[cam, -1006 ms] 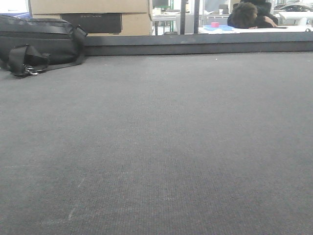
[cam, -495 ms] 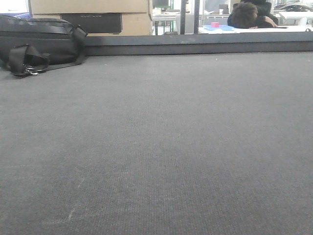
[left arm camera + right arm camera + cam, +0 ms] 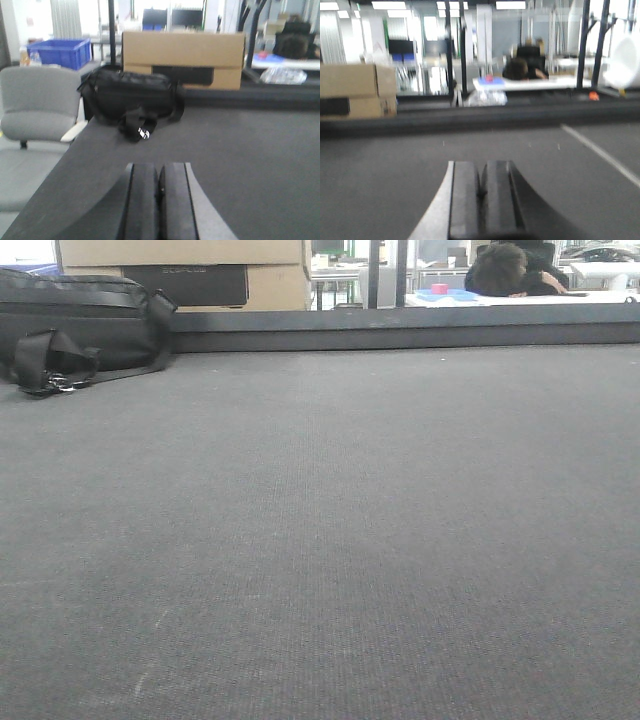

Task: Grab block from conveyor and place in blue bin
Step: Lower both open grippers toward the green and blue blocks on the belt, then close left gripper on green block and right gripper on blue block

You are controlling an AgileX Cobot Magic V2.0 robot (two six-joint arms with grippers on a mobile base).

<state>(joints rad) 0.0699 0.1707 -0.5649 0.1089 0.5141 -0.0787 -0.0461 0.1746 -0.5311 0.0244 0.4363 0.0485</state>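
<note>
Only the front view has crept slightly upward and no block yet shows on the conveyor (image 3: 330, 540) right of the black bag (image 3: 80, 325), so we judge our left gripper (image 3: 159, 172) and right gripper (image 3: 481, 171), both pressed together and empty, must wait, with the blue bin (image 3: 60, 51) beyond the bag's left.

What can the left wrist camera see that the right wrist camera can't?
Only the left wrist view shows the grey padded chair, the blue plastic bin behind it and the black fabric bag lying on the dark grey woven conveyor belt. Only the right wrist view shows a white stripe on that belt. Both show the belt, the brown cardboard box beyond it, and a gripper shut on nothing: the left gripper in one, the right gripper in the other.
</note>
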